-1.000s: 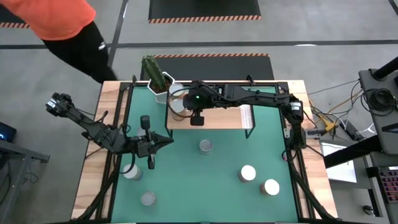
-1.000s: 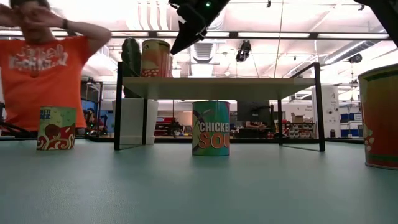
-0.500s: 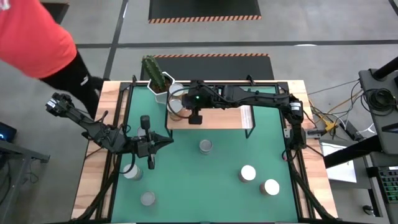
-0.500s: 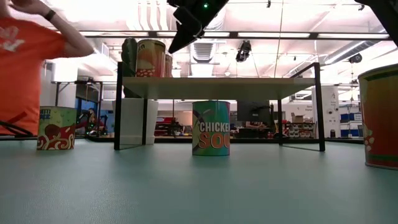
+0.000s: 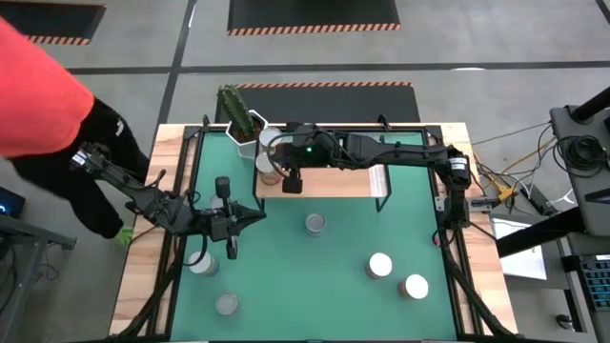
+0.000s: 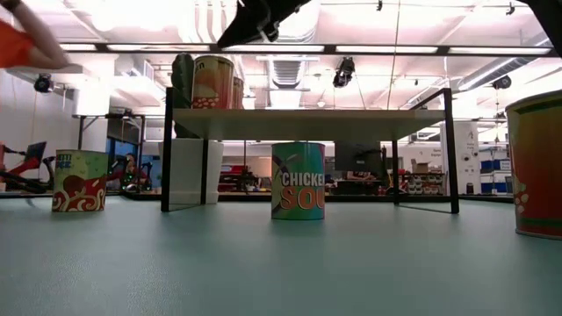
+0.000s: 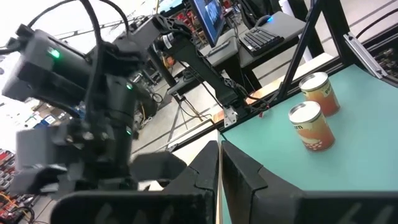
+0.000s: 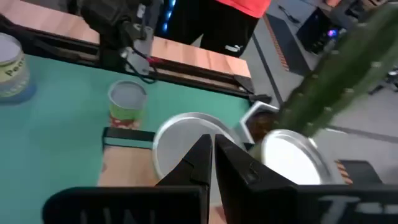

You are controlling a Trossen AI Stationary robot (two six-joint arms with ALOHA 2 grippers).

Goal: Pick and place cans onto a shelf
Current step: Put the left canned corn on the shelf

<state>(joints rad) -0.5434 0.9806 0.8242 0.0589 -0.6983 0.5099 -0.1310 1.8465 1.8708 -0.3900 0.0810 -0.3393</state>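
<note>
The shelf, a light-wood plank on a black frame, stands at the far middle of the green mat. Two cans stand upright on its left end; their silvery tops show below my right gripper, which hovers shut just above them without touching. Several more cans stand on the mat: one in front of the shelf, two at the near right, two at the near left. My left gripper waits shut above the mat's left part.
A cactus in a white pot stands just beyond the shelf's left end, close to my right gripper. A person in orange and black is by the table's far left corner. The mat's middle and near part lie free between the cans.
My right gripper has tipped up toward level above the shelf's left end, its fingertips rising away from the two cans; it has stayed shut. The front can on the shelf has shifted a little to the left; the other cans have not moved. The person has moved along the table's far left side.
</note>
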